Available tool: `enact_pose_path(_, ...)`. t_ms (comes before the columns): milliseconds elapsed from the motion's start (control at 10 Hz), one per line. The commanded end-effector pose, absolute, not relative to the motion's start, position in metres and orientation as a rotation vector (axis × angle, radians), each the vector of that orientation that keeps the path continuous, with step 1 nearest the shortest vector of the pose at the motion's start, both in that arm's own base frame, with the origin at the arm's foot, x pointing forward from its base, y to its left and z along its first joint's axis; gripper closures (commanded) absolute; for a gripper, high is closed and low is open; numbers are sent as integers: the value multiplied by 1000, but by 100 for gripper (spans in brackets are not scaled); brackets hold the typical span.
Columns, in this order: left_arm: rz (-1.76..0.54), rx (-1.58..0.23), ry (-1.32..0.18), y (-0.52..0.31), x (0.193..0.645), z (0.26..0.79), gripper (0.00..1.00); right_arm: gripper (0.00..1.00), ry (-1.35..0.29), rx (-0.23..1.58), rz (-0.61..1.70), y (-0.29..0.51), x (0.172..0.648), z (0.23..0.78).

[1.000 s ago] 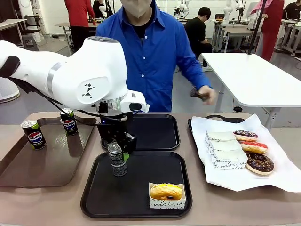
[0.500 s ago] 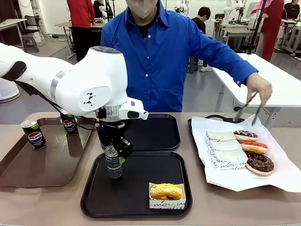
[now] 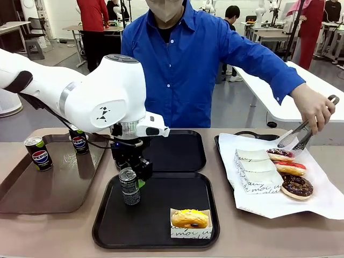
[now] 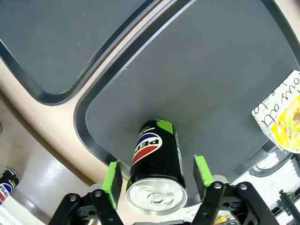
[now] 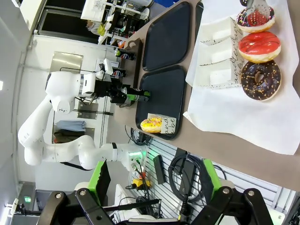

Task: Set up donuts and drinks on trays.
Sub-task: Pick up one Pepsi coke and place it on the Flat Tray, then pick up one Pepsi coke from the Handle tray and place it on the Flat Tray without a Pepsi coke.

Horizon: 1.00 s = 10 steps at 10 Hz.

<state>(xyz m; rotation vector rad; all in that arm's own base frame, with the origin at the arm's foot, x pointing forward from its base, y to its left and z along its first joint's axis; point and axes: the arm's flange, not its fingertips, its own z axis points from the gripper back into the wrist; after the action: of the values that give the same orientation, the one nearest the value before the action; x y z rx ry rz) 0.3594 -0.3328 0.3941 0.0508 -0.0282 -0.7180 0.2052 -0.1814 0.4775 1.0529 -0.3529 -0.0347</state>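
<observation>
Front edge first: the near tray point(image 3: 156, 243) lies just back from the tabletop point(image 3: 48, 236) edge, rim parallel to it. In its near right corner a yellow donut point(image 3: 189, 217) sits in a paper sleeve point(image 3: 191, 233), close to the rim. Bare black floor opens between that and the can point(image 3: 129, 187), upright toward the tray's left side, off the rim.

The left claw point(image 4: 157, 164) hangs right over the can. From the wrist, its green pads point(image 4: 112, 183) flank the can with a sliver of gap each side, so it looks let go, gripping nothing, though the gaps are slim. The right claw point(image 5: 154, 168) hangs well back from the tabletop, spread wide, nothing between its pads.

Further out, the far tray point(image 3: 180, 153) lies just behind the near one, with a thin strip of tabletop between them. To the left, the brown tray point(image 3: 54, 193) carries two cans point(image 3: 38, 153), both upright along its far side.

On the right, three donuts point(image 3: 290, 168) line the white paper point(image 3: 269, 207), with stacked paper sleeves point(image 3: 255, 166) just beside them. At the far end, the person's hand point(image 3: 313, 107) holds tongs point(image 3: 301, 135), tips down at the farthest, sprinkled donut.
</observation>
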Motion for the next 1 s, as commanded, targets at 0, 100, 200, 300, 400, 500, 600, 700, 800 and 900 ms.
enact_pose_path(0, -706, 39, -51, -329, 360, 401, 0, 0, -371, 1071, -18, -181, 206, 477)
enact_pose_path(100, -698, 32, -65, -325, 358, 411, 0, 0, -371, 1071, -18, -181, 206, 477)
enact_pose_path(200, -685, 15, -82, -319, 355, 421, 1, 0, -371, 1071, -18, -181, 206, 477)
enact_pose_path(300, -659, -7, -94, -311, 349, 435, 0, 0, -371, 1071, -18, -181, 206, 477)
enact_pose_path(400, -639, -16, -109, -303, 344, 445, 0, 0, -371, 1071, -18, -181, 206, 477)
enact_pose_path(500, -624, -24, -116, -298, 342, 457, 0, 0, -371, 1071, -18, -181, 206, 477)
enact_pose_path(600, -613, -26, -122, -294, 338, 464, 0, 0, -371, 1071, -18, -181, 206, 477)
enact_pose_path(700, -603, -22, -124, -290, 334, 466, 0, 0, -371, 1071, -18, -181, 206, 477)
enact_pose_path(800, -594, -19, -128, -288, 331, 466, 0, 0, -371, 1071, -18, -181, 206, 477)
enact_pose_path(900, -571, 16, -128, -285, 332, 464, 0, 0, -371, 1071, -18, -181, 206, 477)
